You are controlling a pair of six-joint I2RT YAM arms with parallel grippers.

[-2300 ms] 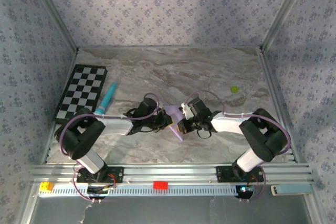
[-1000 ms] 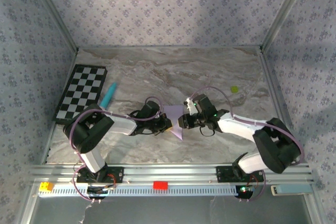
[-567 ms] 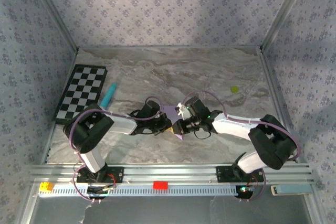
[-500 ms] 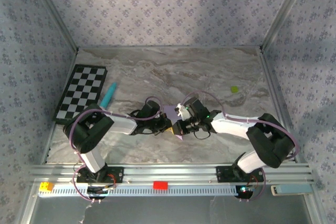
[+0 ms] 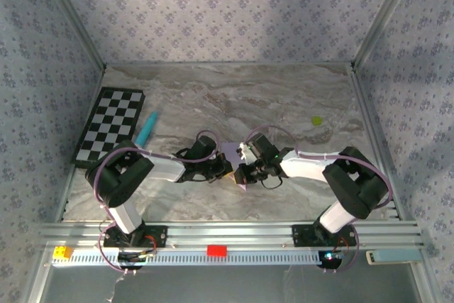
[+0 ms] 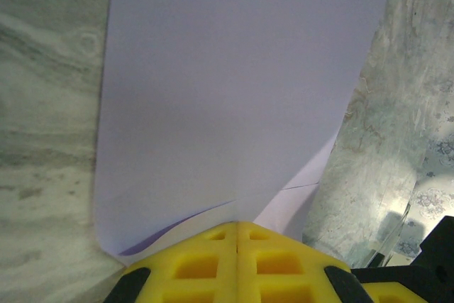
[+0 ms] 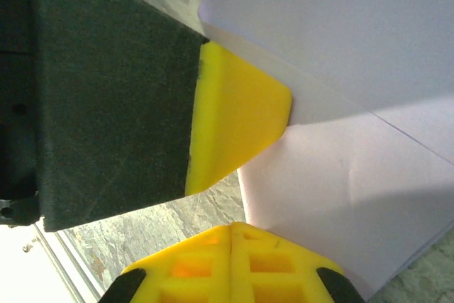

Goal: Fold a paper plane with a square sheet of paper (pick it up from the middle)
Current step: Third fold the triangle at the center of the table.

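Heads up: your paper (image 5: 231, 152) is sitting mid-worktop (image 5: 284, 97), right between the two arms and already folded into layers, with a crease line showing in the right wrist view.

Your left fingers (image 6: 206, 250) are pressed fully together, and the paper's near edge looks like it runs straight into the seam, so I'd call that a pinch on the edge. Your right fingers (image 7: 206, 246) are clamped tight too, tips right at the paper. I can't tell whether a layer is actually caught between them or they're just resting on top.

What I'd worry about:
- Both sets of tips are just beside each other on one thin sheet. If you pull the arms apart or twist one wrist, it'll probably tear or crumple at the pinch
- The left fingertip sits right next to your right one in the right wrist view, so a small sideways move could knock them together and shove the fold off line
- If the right side has nothing gripped, lifting it drops the flap and the layers slide out of square
- The near edge is curling up by the left tips, so pressing down there could put in a stray crease

As for writing, I see none: the paper is blank, and there's no brand or label I can read anywhere
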